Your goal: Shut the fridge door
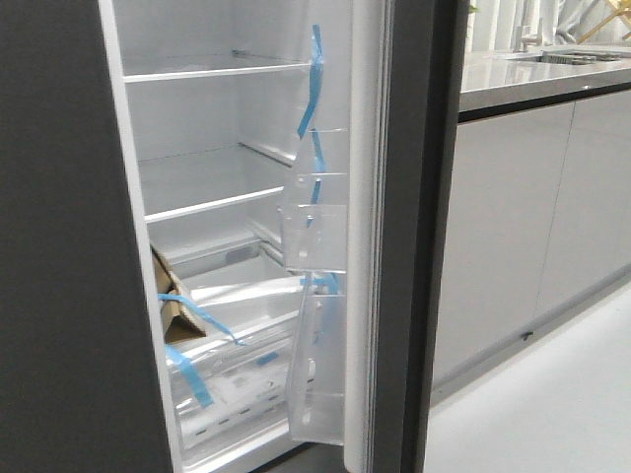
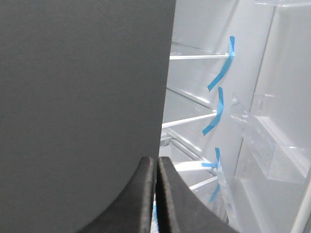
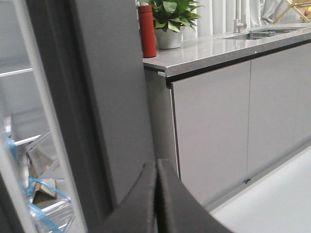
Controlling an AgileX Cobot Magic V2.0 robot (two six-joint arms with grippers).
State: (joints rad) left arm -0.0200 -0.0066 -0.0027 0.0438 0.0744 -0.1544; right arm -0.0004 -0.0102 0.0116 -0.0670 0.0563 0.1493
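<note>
**Fridge door ajar, both grippers pressed shut**

Leftmost, matte dark-grey panel (image 1: 69, 256). Next, open fridge interior with glass shelves (image 1: 212, 69), blue tape strips (image 1: 312, 79) and cardboard piece (image 1: 175, 305). Then fridge door (image 1: 419, 236), swung out edge-on, clear bins (image 1: 315, 236) on white lining. Rightmost, light-grey cabinet fronts (image 1: 513, 227) under countertop (image 1: 532, 79). Left gripper (image 2: 156, 194) closed, empty, beside dark panel. Right gripper (image 3: 156, 199) closed, empty, near door's outer face.

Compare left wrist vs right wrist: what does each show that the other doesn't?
Left wrist only: the closed left pincer, glass shelves taped blue, and clear bins on the fridge door's white lining.
Right wrist only: the closed right pincer, light-grey cabinet fronts, countertop, red bottle, potted plant.
Both: dark-grey fridge panels, open fridge interior, blue tape.
</note>
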